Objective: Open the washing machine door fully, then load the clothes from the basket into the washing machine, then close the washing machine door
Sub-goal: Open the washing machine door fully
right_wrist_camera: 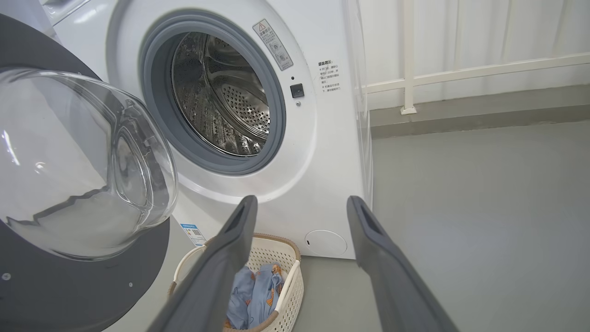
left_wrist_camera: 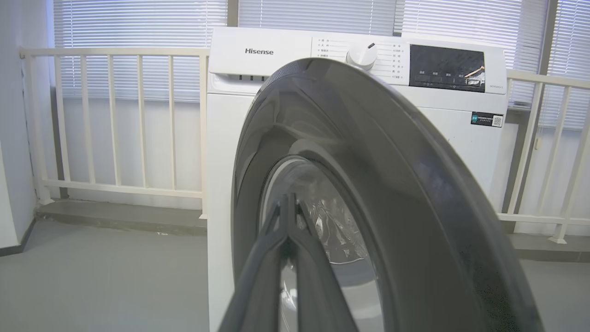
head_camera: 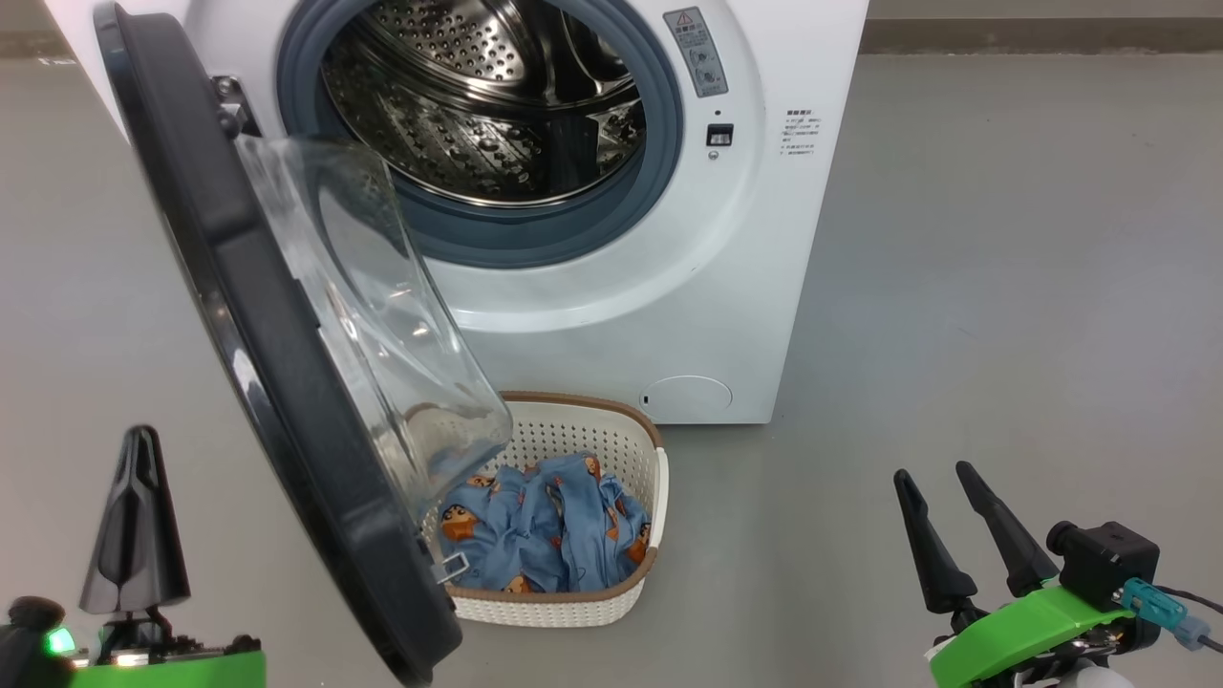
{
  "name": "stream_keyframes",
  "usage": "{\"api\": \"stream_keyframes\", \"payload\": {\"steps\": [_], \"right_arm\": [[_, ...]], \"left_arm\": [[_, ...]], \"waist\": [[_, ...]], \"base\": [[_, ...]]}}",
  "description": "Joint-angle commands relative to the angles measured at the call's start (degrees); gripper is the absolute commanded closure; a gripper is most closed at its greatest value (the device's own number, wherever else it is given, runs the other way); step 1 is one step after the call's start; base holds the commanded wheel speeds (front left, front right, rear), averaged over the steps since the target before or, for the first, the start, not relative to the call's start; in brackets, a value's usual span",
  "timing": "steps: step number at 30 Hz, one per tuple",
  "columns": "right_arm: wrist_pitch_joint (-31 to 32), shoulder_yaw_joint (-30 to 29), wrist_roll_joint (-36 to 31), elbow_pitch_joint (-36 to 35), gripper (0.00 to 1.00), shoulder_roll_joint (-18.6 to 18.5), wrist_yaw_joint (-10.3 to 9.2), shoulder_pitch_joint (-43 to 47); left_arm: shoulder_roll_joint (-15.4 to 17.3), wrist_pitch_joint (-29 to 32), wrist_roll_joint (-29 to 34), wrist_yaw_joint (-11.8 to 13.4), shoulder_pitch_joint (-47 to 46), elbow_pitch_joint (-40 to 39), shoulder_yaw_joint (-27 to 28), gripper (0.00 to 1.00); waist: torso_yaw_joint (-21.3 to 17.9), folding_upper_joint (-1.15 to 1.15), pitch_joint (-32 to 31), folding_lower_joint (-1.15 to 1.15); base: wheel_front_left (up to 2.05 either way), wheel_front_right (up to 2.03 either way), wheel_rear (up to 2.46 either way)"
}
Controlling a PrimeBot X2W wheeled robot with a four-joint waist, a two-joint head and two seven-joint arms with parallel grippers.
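Note:
The white washing machine (head_camera: pixel 611 325) stands ahead with its steel drum (head_camera: pixel 478 105) exposed. Its door (head_camera: pixel 258 315), black-rimmed with a clear glass bowl (head_camera: pixel 382 315), hangs partly open to the left and overhangs the basket (head_camera: pixel 611 449). The cream basket sits on the floor before the machine, holding the light blue clothes (head_camera: pixel 549 526). My left gripper (head_camera: pixel 141 440) is shut and empty, low at the left, just outside the door's outer face (left_wrist_camera: pixel 368 184). My right gripper (head_camera: pixel 936 478) stands open at the lower right, apart from the basket (right_wrist_camera: pixel 281 286) and the clothes (right_wrist_camera: pixel 253 295).
Grey floor (head_camera: pixel 1003 287) spreads wide to the right of the machine. A white railing (left_wrist_camera: pixel 115 115) and window blinds run behind it. The round filter cap (head_camera: pixel 686 394) sits low on the machine's front.

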Motion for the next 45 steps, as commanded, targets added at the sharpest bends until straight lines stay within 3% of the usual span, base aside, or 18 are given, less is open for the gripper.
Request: {"api": "stream_keyframes", "payload": {"steps": [1, 15, 21, 31, 40, 45], "right_arm": [[-0.69, 1.17, 0.06, -1.12, 0.0, -0.05, 0.17, -1.26], [-0.69, 1.8, 0.55, -0.85, 0.0, 0.63, 0.17, -0.88], [-0.69, 2.08, 0.76, -0.68, 0.0, 0.59, 0.17, -0.97], [-0.69, 2.64, 1.03, -0.79, 0.0, 0.55, 0.17, -1.16], [-0.69, 2.53, 1.06, -0.82, 0.0, 0.55, 0.17, -1.3], [-0.69, 2.58, 1.05, -0.89, 0.0, 0.63, 0.17, -1.66]], "left_arm": [[1.2, -0.43, 0.81, 0.35, -2.23, -2.54, 1.87, 1.0], [1.32, 4.36, 3.35, 0.42, -3.32, -20.67, -4.81, 1.0], [1.17, 8.11, 3.18, -0.29, -4.72, -24.09, -12.3, 1.0], [0.37, 11.19, 1.35, -0.6, -2.29, -21.64, -22.21, 1.0], [0.03, 11.24, 0.55, -0.22, 0.55, -15.75, -26.37, 1.0], [-0.06, 9.94, -0.84, -0.17, 1.0, -8.54, -26.82, 1.0]], "waist": [[0.11, 0.0, -0.1, 0.0], [1.2, 0.0, -1.31, 0.0], [1.78, 0.0, -1.34, 0.0], [1.34, 0.0, -1.03, 0.0], [1.22, 0.0, -0.35, 0.0], [0.95, 0.0, 0.42, 0.0]], "base": [[0.0, 0.0, 0.0], [0.0, 0.0, 0.0], [0.0, 0.0, 0.0], [0.0, 0.0, 0.0], [0.0, 0.0, 0.0], [0.0, 0.0, 0.0]]}}
